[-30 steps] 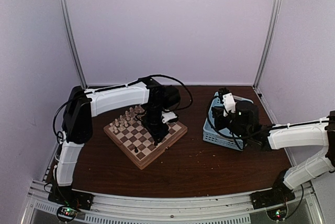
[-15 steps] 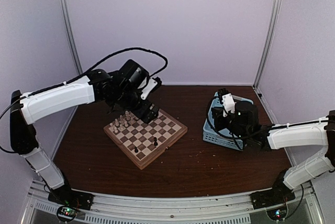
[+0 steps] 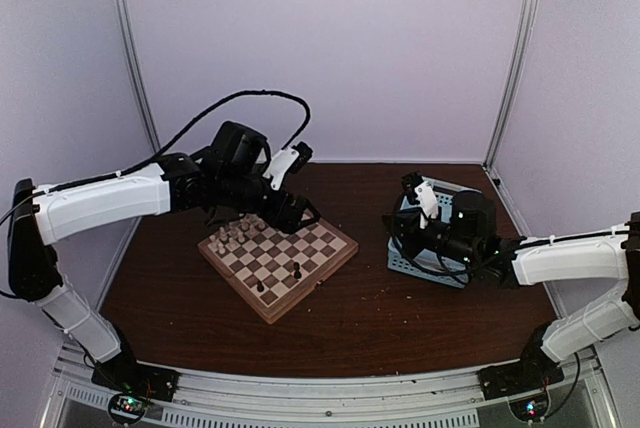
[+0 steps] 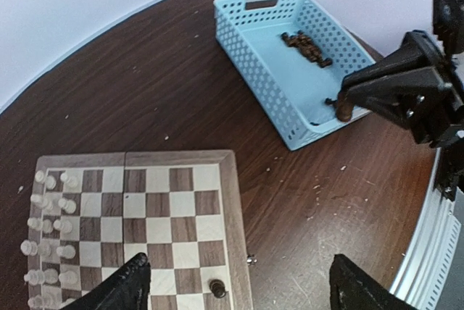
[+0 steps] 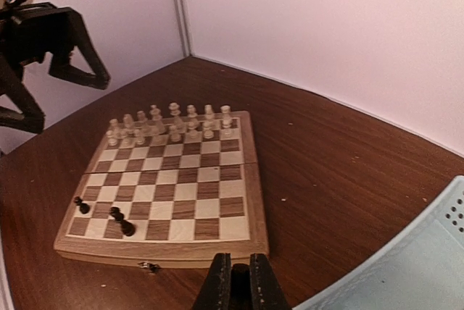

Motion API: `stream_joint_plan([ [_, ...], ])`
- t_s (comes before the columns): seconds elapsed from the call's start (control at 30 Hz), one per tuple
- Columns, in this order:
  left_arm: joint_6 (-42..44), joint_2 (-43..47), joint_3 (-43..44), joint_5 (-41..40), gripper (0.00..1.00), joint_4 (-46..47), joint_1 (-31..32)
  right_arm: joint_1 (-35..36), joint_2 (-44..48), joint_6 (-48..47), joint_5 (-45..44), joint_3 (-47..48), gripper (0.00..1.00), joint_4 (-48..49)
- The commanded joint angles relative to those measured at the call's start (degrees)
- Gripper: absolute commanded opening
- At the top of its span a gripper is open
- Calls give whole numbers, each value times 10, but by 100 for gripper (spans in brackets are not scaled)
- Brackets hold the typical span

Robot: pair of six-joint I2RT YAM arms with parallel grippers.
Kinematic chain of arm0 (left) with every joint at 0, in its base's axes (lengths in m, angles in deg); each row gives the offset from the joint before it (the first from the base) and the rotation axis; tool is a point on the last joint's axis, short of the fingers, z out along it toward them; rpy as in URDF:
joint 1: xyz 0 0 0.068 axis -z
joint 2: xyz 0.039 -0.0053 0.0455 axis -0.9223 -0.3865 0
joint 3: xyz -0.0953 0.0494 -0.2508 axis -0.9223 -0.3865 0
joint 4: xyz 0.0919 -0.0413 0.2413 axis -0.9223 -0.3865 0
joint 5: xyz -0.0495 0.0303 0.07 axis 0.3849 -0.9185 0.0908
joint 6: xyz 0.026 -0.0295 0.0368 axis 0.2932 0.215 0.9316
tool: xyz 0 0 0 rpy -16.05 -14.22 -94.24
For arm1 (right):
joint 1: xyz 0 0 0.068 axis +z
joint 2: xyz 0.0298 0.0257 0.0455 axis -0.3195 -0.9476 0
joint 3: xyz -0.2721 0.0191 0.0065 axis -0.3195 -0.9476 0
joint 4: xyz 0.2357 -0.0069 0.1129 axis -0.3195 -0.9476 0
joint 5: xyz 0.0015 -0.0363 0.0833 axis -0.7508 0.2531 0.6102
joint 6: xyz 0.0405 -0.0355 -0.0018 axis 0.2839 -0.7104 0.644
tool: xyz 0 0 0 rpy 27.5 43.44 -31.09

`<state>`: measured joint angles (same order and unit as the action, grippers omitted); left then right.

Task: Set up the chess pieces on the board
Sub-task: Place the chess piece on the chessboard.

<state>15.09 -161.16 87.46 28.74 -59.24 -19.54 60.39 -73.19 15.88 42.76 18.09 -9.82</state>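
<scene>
Two dark pieces stand near the near edge of the board, which sits left of centre on the table. Right gripper is clamped on a single dark piece at the rim of the blue basket; spare dark pieces lie inside. Cream pieces stand in two rows along the board's far-left edge. Left gripper is spread wide and empty, above the board's far corner.

You see the wooden checkered board lying flat. Cream pieces stand in two rows along one edge, and a few dark pieces sit near the other.
</scene>
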Motion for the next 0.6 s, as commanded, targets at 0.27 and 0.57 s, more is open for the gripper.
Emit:
stream_joint_plan([
  [0.27,-3,54,-47,69,80,102,-5,0,-107,84,286,98,0,64],
  [0.57,-37,88,-94,71,79,94,-30,34,-212,87,236,143,0,127],
])
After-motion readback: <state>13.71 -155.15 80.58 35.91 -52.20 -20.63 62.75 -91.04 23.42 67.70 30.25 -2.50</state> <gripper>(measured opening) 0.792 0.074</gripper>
